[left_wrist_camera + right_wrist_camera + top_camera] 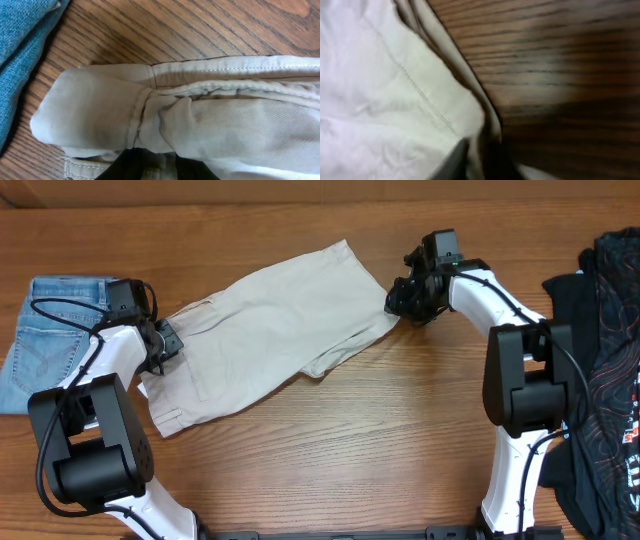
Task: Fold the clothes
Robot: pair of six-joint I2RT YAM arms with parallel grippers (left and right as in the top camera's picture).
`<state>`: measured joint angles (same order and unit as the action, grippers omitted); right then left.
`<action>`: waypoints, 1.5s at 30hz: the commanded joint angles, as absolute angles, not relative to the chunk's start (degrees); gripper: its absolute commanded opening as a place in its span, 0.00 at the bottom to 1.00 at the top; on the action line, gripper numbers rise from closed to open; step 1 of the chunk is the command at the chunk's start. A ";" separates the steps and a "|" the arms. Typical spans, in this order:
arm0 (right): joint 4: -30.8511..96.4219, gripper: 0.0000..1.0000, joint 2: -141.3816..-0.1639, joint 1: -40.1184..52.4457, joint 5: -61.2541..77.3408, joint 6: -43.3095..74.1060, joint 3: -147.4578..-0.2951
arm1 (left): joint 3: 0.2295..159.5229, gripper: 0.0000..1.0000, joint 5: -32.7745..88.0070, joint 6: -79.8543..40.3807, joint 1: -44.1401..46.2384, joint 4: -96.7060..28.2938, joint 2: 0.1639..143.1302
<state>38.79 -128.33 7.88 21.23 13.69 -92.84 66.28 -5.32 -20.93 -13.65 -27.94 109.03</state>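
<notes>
**Beige shorts stretched between both arms**

The beige shorts (270, 330) lay slantwise across the middle of the table (380, 440), mostly flat, with a lower leg panel folded under and creased. The waistband end sat near the blue denim piece (50, 330). There the left gripper (163, 340) pinched puckered waistband cloth. The right gripper (403, 302) sat on the far hem corner; in the blurred wrist view I could not tell whether it had clamped. Bare wood lay open in front of the shorts, and dark garments (605, 330) crowded the right edge.
</notes>
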 commanded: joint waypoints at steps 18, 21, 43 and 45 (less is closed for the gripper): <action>73.63 0.04 -118.93 -0.78 -5.65 25.41 -91.44 | 71.42 0.47 8.91 -14.72 -10.63 -32.47 110.43; 75.00 0.04 -118.91 -0.78 -5.96 27.31 -91.44 | 71.42 0.47 8.88 -12.95 -8.93 -33.12 110.43; 46.28 0.67 -116.29 4.03 8.73 0.01 -94.41 | 71.42 0.47 8.58 -11.77 -6.70 -33.19 110.45; 46.04 0.66 -118.43 5.28 9.19 -0.54 -94.41 | 71.42 0.47 8.58 -11.77 -6.70 -33.21 110.45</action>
